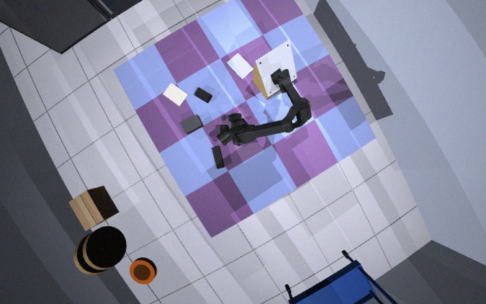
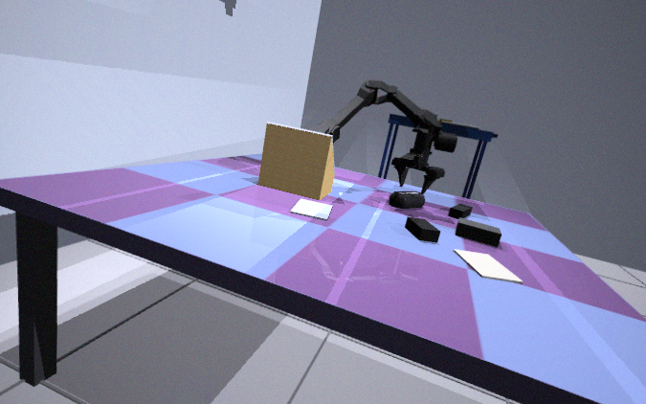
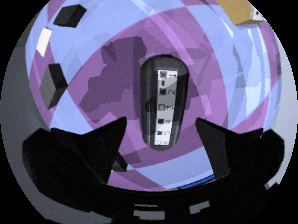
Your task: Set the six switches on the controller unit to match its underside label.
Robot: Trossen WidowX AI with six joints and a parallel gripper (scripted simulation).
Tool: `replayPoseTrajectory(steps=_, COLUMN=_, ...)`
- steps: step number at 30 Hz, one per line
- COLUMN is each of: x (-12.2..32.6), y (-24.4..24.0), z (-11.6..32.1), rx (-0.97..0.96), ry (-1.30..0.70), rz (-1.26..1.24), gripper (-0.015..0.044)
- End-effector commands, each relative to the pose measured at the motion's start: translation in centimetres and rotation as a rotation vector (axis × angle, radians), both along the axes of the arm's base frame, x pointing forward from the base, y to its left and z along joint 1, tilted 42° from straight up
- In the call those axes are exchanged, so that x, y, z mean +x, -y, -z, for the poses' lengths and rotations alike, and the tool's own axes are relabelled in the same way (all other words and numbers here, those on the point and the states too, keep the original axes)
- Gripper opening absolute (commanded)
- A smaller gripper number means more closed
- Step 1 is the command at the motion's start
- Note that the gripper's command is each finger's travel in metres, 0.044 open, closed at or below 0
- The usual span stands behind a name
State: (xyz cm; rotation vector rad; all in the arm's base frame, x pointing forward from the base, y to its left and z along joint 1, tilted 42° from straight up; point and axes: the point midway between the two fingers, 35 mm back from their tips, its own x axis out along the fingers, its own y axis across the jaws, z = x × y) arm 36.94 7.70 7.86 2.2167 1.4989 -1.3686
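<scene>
The dark controller unit (image 2: 405, 203) (image 3: 147, 85) lies on the bench (image 1: 225, 211) (image 2: 380, 286) with its white underside label (image 3: 167, 114) facing up. In the wrist view, squares 1, 2, 4 and 5 look filled. Squares 3 and 6 look empty, though 6 is small and faint. The rocker switches are hidden beneath. My gripper (image 2: 412, 189) (image 3: 162, 120) is open and empty, pointing down just above the unit, with one finger on each side of it in the wrist view. The unit cannot be told clearly from the arm in the top view.
Dark blocks (image 1: 203, 94) (image 2: 478, 233) (image 3: 53, 86) lie nearby, one (image 1: 217, 157) (image 2: 459, 211) close to my hand. A cream card (image 1: 175, 94) (image 2: 487, 266) and a white card (image 1: 240, 65) (image 2: 311, 209) lie flat. A tall wedge (image 1: 274, 62) (image 2: 295, 160) stands by the arm's base.
</scene>
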Motion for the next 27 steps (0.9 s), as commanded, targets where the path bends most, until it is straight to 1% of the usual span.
replayPoseTrajectory(steps=1, x=-0.4, y=-0.1, z=0.0, rx=0.006, ry=0.0, rz=-0.012, gripper=0.044)
replayPoseTrajectory(steps=13, x=-0.4, y=-0.1, z=0.0, rx=0.006, ry=0.0, rz=-0.012, gripper=0.044)
replayPoseTrajectory(steps=15, x=-0.4, y=0.0, z=0.0, rx=-0.005, ry=0.013, rz=-0.019, gripper=0.0388)
replayPoseTrajectory(steps=16, x=-0.5, y=0.0, z=0.0, rx=-0.022, ry=0.054, rz=-0.054, gripper=0.0361)
replayPoseTrajectory(steps=23, x=-1.9, y=0.7, z=-0.9, rx=-0.292, ry=0.592, rz=-0.568, gripper=0.0177)
replayPoseTrajectory(steps=27, x=-2.7, y=1.3, z=-1.5, rx=-0.475, ry=0.862, rz=-0.889, gripper=0.0072)
